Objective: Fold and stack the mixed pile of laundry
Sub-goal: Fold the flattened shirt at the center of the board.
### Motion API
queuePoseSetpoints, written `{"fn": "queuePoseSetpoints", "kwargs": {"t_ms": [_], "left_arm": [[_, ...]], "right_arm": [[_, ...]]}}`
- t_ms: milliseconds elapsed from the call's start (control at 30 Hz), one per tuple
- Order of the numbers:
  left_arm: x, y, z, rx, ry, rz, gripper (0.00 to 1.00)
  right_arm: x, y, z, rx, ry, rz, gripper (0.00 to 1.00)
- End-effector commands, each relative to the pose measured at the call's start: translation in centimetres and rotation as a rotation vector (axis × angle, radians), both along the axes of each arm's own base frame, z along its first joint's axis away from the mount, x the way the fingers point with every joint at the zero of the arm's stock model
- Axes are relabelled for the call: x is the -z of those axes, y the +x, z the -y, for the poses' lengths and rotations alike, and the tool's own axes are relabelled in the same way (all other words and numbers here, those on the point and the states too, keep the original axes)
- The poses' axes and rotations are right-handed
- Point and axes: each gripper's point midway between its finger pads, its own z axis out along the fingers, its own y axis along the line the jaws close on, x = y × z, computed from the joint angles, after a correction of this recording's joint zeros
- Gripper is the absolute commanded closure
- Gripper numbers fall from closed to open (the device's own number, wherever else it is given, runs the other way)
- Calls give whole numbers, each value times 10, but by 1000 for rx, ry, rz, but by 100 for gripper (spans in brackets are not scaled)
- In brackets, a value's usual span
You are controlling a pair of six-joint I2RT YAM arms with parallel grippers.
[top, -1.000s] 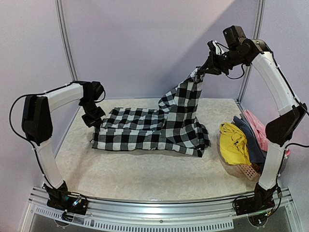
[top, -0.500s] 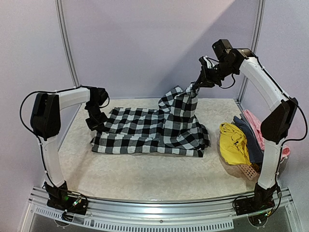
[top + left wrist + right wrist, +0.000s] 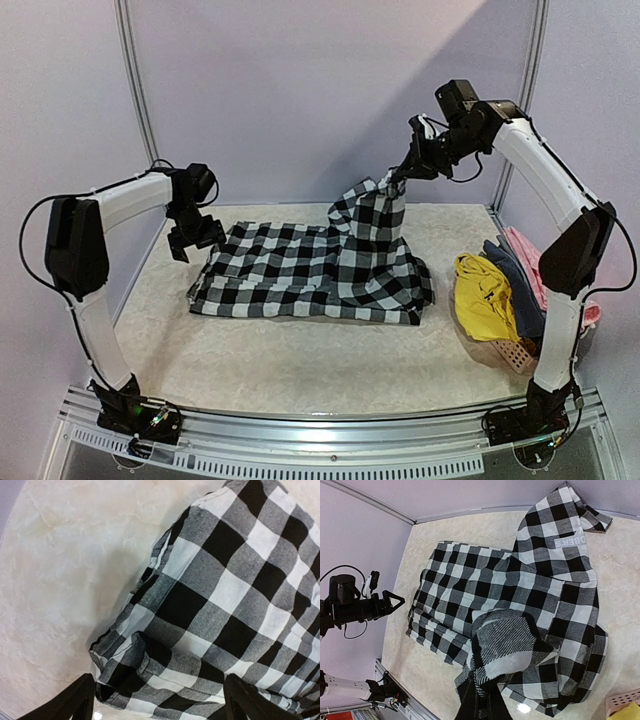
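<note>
The black-and-white checked shirt (image 3: 310, 270) lies spread on the table, its right part pulled up into a peak. My right gripper (image 3: 397, 177) is shut on that peak, high near the back wall; in the right wrist view the bunched cloth (image 3: 505, 645) hangs from my gripper (image 3: 482, 702). My left gripper (image 3: 195, 235) hovers open just above the shirt's left edge (image 3: 150, 645); its fingertips (image 3: 82, 700) stand wide apart with nothing between them. A yellow garment (image 3: 482, 295), a blue-grey one (image 3: 518, 285) and a pink one (image 3: 532, 258) are heaped at the right.
A salmon perforated basket (image 3: 512, 352) sits under the heap at the right table edge, beside the right arm. Walls with metal posts enclose the back and sides. The beige table surface (image 3: 300, 360) runs to a metal rail at the front.
My left gripper has opened, let go of the shirt's left edge and lifted slightly. My right gripper has moved down and left a little, still holding the shirt's peak.
</note>
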Motion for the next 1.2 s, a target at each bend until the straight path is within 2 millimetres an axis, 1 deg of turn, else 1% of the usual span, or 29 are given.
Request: {"fn": "queuePoseSetpoints", "kwargs": {"t_ms": [0,67,200,400,433,600,767,933,1067,1167], "left_arm": [[-20,-11,-8,87,44,52,7],[-27,-18,-11,108,52,69,6],[-42,-27,-10,148,37,130,5],[-57,-45,-1,200,-33,199,5],[-63,-47,-1,205,-42,220,5],[-77,-61,2,244,-75,256,6],[-93,-74,12,305,-138,305,6],[-108,-85,20,358,-189,357,7],[-113,-94,27,390,-233,382,8],[-117,-99,29,403,-248,401,8]], "right_arm": [[-14,-17,-28,-31,74,-7,100],[-15,-24,-40,-48,90,-10,100],[-17,-36,-65,-76,142,-24,100],[-13,-51,-103,-95,221,-63,100],[-11,-53,-110,-95,230,-73,100],[0,-63,-138,-104,249,-95,100],[11,-70,-159,-94,275,-107,100],[27,-68,-176,-31,330,-150,100],[41,-62,-183,44,369,-192,100],[47,-55,-191,77,406,-208,100]]}}
